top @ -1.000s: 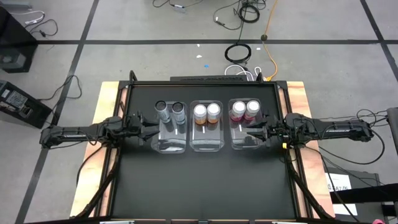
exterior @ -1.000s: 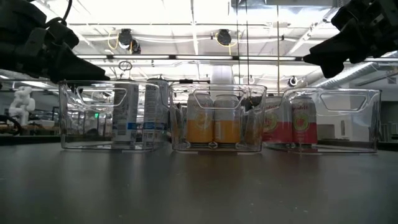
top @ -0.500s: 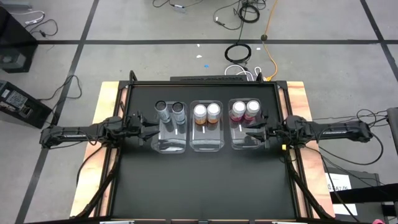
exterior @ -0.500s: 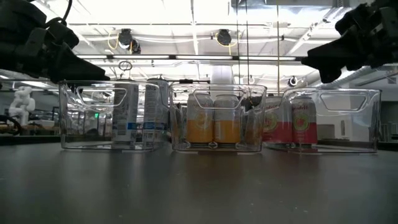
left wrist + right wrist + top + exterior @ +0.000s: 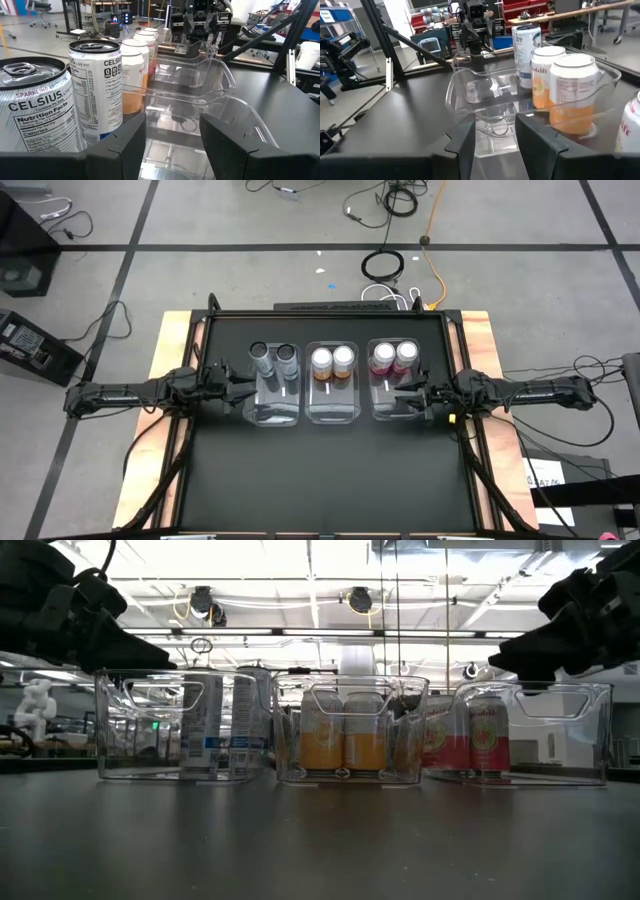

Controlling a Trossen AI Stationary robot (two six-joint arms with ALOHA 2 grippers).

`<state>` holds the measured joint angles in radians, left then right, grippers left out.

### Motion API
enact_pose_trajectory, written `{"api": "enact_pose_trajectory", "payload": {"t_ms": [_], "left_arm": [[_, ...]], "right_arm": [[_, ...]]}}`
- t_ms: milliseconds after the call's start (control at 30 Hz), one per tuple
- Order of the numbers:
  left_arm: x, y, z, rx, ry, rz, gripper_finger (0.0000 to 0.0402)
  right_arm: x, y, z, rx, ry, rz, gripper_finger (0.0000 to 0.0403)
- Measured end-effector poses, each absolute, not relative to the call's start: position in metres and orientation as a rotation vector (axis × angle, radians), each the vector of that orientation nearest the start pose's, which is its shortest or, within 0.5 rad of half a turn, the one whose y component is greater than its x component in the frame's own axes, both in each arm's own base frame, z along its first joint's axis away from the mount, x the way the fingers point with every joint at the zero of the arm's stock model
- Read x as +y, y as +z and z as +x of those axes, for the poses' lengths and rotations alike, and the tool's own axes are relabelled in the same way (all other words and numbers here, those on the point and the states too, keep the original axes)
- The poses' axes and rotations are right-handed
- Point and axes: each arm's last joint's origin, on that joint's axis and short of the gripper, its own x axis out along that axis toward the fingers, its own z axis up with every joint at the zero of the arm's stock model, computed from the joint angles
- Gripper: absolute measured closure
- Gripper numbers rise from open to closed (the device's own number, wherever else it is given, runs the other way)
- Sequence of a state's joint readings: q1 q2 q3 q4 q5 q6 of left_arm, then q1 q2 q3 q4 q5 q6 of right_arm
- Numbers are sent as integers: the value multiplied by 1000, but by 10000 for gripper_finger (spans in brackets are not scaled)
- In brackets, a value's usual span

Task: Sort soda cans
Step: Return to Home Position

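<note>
Grey soda cans [image 5: 273, 358] stand in the left clear plastic bin [image 5: 272, 419], orange cans [image 5: 332, 361] in the middle, pink cans [image 5: 394, 357] on the right. Left gripper [image 5: 243, 388] and right gripper [image 5: 403, 392], spread and empty, should lift clear of rims before retreating.

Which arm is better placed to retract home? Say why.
Left, probably: the left gripper hangs open at the outer edge of the left bin; the right gripper reaches over the right bin.

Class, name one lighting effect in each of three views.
Low view: ceiling lights backlight the left gripper and right gripper into silhouettes. High view: the clear bins glint against the black table. Left wrist view: highlights streak the nearest bin.
</note>
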<state>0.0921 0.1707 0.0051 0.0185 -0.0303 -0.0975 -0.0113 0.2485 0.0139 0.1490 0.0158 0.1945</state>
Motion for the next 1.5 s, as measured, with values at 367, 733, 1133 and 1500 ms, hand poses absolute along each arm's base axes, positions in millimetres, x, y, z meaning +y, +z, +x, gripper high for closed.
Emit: {"api": "enact_pose_trajectory", "payload": {"t_ms": [367, 733, 1133, 1500], "left_arm": [[11, 153, 106, 142, 129, -101, 208], [11, 153, 106, 142, 129, -101, 208], [11, 153, 106, 142, 129, -101, 208], [11, 153, 106, 142, 129, -101, 208]], "right_arm": [[-1, 152, 111, 183, -30, 197, 273], [-1, 150, 111, 208, -33, 198, 273], [-1, 150, 111, 208, -34, 198, 273], [-1, 150, 111, 208, -34, 198, 273]]}}
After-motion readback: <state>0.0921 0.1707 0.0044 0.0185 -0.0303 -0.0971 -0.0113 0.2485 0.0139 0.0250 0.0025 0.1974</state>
